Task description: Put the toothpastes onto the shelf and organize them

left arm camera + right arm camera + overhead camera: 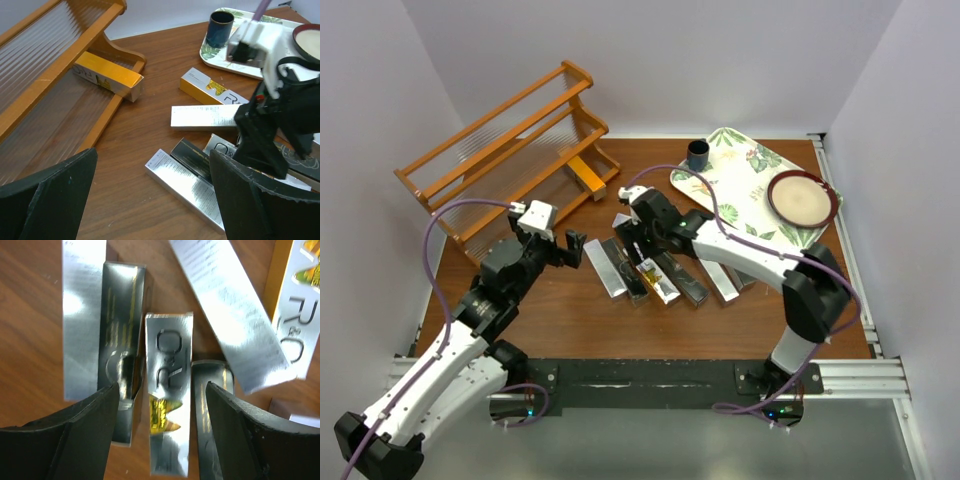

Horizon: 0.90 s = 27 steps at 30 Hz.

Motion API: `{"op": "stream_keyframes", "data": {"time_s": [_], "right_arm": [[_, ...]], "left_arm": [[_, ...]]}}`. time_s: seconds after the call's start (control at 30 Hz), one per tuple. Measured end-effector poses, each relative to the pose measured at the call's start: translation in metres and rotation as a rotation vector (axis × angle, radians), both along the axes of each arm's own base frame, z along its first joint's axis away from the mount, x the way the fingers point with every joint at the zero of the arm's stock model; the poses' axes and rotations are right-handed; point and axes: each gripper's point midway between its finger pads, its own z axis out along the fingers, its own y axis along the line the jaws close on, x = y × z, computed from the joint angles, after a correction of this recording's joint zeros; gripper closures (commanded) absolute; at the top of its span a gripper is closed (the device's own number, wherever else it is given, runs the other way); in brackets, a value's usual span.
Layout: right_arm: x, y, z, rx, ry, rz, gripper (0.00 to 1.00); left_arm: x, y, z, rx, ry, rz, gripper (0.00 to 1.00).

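Several toothpastes [655,268], silver, dark and gold-marked cartons, lie side by side on the table's middle. One orange-gold toothpaste [586,172] [107,75] rests on the lowest tier of the wooden shelf [510,150] [60,55] at the back left. My right gripper [162,386] [636,250] is low over the pile. Its fingers [95,430] straddle a silver carton with a gold motif [169,405], with gaps on both sides, overlapping the dark cartons next to it. My left gripper [154,155] [558,250] hangs wide open left of the pile, above bare table, holding nothing.
A floral white tray [745,170] [220,57] at the back right carries a dark cup [698,154] [221,27] and a red-rimmed plate [802,198]. My right arm [280,100] crosses over the right of the pile. White walls enclose the table.
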Motion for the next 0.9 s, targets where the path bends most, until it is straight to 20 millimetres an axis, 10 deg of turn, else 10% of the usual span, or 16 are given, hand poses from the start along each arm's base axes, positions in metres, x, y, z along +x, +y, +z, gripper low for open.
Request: {"op": "stream_keyframes", "data": {"time_s": [0.43, 0.9], "right_arm": [[0.032, 0.006, -0.05, -0.187, 0.009, -0.011, 0.35], [0.015, 0.017, -0.077, -0.265, 0.076, 0.066, 0.33]], "left_arm": [[0.003, 0.007, -0.001, 0.001, 0.002, 0.028, 0.0], [0.004, 0.006, -0.002, 0.0, 0.008, 0.014, 0.0]]}}
